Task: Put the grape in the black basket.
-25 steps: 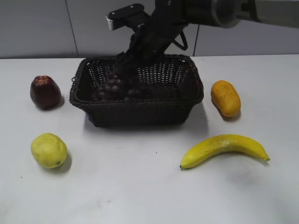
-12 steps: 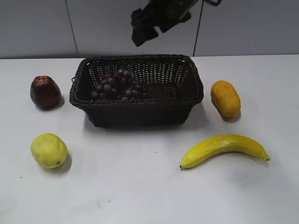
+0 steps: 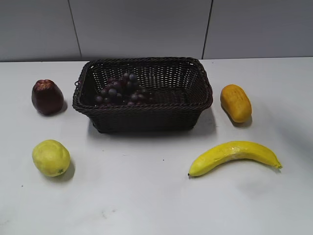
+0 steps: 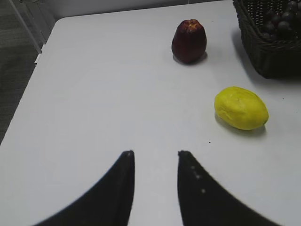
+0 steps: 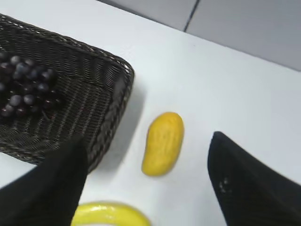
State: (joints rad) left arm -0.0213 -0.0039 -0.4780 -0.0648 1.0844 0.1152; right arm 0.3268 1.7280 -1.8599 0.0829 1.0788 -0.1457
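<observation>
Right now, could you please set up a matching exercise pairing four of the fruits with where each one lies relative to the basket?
Things:
1. grape
2. banana
3. dark red fruit
4. orange-yellow fruit

Places:
A. left of the black basket, on the table
B. right of the basket, on the table
C. inside the basket, toward its left end
D. in front of the basket, to the right

Pairs: 1-C, 2-D, 3-A, 4-B

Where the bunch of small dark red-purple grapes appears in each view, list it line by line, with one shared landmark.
Exterior view: the bunch of small dark red-purple grapes lies in the left half of the dark woven wicker basket.
Left wrist view: top right corner, inside the basket.
Right wrist view: far left, inside the basket.
Shared landmark: the basket's braided rim.
</observation>
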